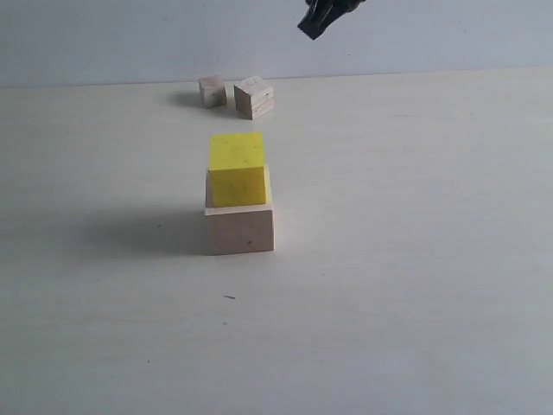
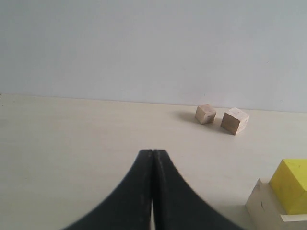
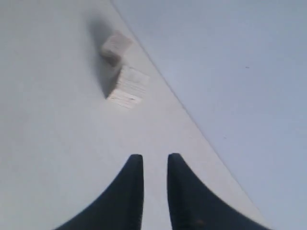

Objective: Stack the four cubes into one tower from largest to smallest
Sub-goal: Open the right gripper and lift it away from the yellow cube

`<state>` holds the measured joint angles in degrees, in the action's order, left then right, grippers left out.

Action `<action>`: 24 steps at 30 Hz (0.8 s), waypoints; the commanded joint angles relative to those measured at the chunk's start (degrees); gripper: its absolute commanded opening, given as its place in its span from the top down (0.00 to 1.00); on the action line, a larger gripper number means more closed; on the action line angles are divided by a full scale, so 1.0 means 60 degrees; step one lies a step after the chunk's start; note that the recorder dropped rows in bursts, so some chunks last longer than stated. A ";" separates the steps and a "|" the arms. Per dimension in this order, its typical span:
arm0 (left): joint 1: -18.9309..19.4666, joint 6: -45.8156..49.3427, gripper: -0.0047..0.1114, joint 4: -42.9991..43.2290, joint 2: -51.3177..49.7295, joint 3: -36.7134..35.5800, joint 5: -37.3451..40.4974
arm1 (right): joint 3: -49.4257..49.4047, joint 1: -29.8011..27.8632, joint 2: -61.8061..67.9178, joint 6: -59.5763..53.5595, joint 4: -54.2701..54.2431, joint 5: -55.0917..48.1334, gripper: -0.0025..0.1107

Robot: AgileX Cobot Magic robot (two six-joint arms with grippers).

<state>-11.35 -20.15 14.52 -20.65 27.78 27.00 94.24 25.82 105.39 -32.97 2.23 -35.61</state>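
The pale table [image 1: 415, 259] is filling nearly the whole exterior view, running back to a plain grey-blue wall [image 1: 130, 35].

The right gripper [image 1: 311, 29] is hanging high at the top edge of that view, in front of the wall and off to the right of the two small cubes. Only its dark tip is showing, tilted so that it is pointing down and to the left. In the right wrist view its fingers [image 3: 134, 191] are standing a narrow slit apart, with only bare table showing between them, gripping nothing.

The left gripper [image 2: 152, 155] is showing only in its own wrist view. It is reaching out high and level over the table toward the wall, its two black fingers pressing flat together on nothing.

The large pale wood cube [image 1: 240, 229] is sitting mid-table. The yellow cube [image 1: 236, 169] is resting on top of it, leaving a thin strip of the pale top showing along the right side.

The third cube [image 1: 255, 97] is lying by the far edge of the table, close to the wall. The smallest cube [image 1: 212, 91] is lying just beside it on the left, the two slightly apart and both well behind the stack.
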 commanded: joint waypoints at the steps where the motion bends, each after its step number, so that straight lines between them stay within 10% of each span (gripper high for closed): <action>1: -0.0002 0.0029 0.96 -0.0100 0.0038 -0.0052 -0.0121 | -0.0021 -0.0615 0.0215 0.1577 0.1187 0.1290 0.85; 24: -0.0002 0.0518 0.96 -0.0021 0.0038 -0.0052 -0.0453 | 0.2306 -0.1852 0.4769 0.1959 -0.1554 0.5104 0.42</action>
<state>-11.35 -18.13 14.38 -20.65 27.78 25.44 104.51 14.87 132.03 -21.59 -4.13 -6.15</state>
